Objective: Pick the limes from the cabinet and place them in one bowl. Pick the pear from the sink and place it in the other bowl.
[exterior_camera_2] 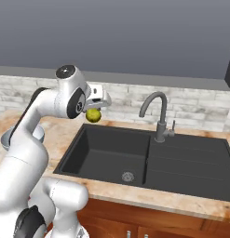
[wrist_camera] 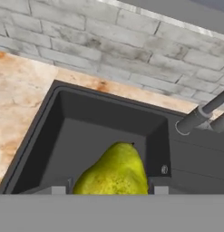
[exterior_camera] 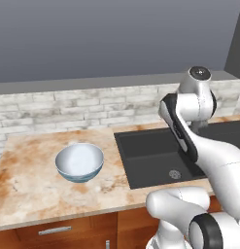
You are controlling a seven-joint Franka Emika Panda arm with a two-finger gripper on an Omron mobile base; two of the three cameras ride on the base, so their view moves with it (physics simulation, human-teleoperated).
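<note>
1. Biggest risk imo: the pear (exterior_camera_2: 93, 115) slips out on the way to the pale blue bowl (exterior_camera: 79, 162), since it's smooth and tapered, and drops back into the sink (exterior_camera_2: 111, 153).
2. A wide swing could also clip the tap (exterior_camera_2: 156, 116), over at 3 o'clock from the pear.
3. The jaws are spread wide around the pear, held up above the sink's back left corner.
4. The bowl sits on the counter (exterior_camera: 29, 180), at 9 o'clock from the sink.
</note>
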